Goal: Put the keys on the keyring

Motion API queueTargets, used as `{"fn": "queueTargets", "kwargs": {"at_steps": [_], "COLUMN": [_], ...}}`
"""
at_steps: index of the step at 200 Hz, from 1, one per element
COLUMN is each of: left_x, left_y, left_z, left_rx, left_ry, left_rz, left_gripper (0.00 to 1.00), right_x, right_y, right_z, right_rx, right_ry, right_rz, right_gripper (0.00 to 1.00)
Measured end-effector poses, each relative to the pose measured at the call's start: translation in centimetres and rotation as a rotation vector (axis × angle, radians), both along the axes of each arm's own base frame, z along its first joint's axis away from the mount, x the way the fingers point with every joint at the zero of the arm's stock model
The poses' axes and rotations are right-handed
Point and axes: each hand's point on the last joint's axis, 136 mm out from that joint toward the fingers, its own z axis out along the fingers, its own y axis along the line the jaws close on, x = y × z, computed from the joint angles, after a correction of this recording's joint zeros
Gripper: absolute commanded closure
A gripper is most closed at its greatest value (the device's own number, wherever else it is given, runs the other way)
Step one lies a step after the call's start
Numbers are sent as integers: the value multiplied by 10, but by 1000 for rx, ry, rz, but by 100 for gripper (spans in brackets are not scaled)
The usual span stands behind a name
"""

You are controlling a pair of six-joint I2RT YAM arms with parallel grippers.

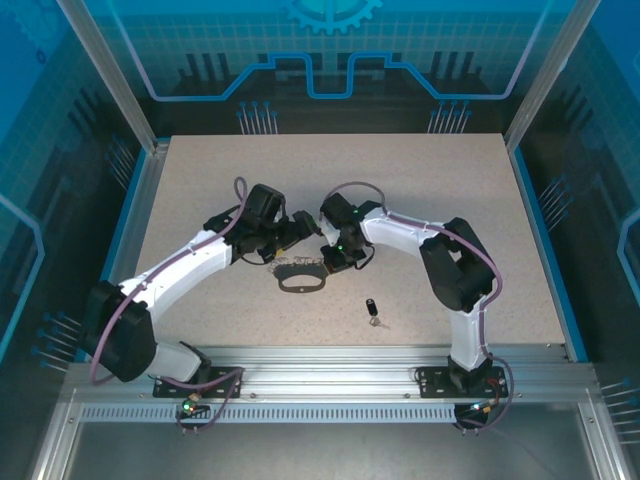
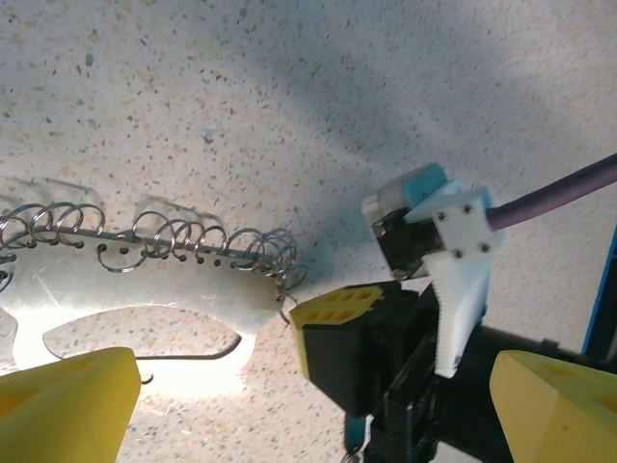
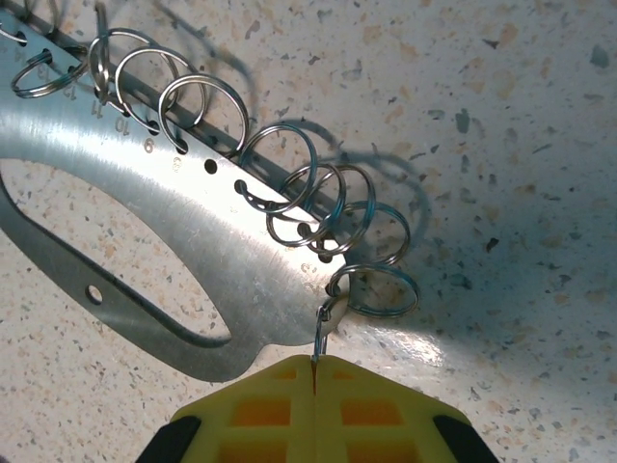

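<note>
1. R gripper (image 3: pixel 314 376) clamped on keyring (image 3: pixel 193 231) end; L gripper (image 1: pixel 298 230) wide open, just beside.
2. Keyring: flat grey metal loop w/ wire rings (image 3: pixel 280 174); black-headed key (image 1: pixel 372 310) apart.

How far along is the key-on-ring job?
Done: nothing threaded; the key lies loose on the table, apart from the keyring. In hand: right gripper shut on the end split ring; left gripper open beside it, empty. Left: fetch the key and thread it on.
</note>
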Motion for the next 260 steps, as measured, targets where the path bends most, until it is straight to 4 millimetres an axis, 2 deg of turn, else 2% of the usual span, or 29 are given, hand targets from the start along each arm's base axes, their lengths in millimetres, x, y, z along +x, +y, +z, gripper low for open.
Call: {"fn": "queueTargets", "kwargs": {"at_steps": [36, 53, 93, 141, 169, 206, 235, 260], "left_x": [-6, -7, -8, -18, -19, -16, -16, -15], "left_y": [-2, -4, -8, -5, -5, -7, -8, -9], "left_z": [-3, -3, -3, -28, -31, -28, -27, -26], "left_rx": [6, 2, -25, -40, -45, -55, -60, -64], "left_ry": [15, 15, 17, 65, 67, 51, 51, 49], "left_rz": [-49, -66, -81, -49, -43, -46, -52, -55], "left_gripper": [4, 4, 4, 4, 4, 4, 4, 3], "right_x": [3, 4, 3, -1, -1, -1, -1, -1], "right_y": [-3, -5, -6, -9, -9, -9, -9, -9], "right_z": [1, 1, -2, -10, -12, -13, -14, -13], "right_rx": [20, 20, 18, 13, 14, 14, 14, 14], "right_ry": [10, 10, 17, 30, 35, 41, 45, 48], "right_rz": [1, -4, -12, -31, -52, -76, -92, -105], "right_gripper": [100, 94, 93, 92, 90, 85, 74, 70]}}
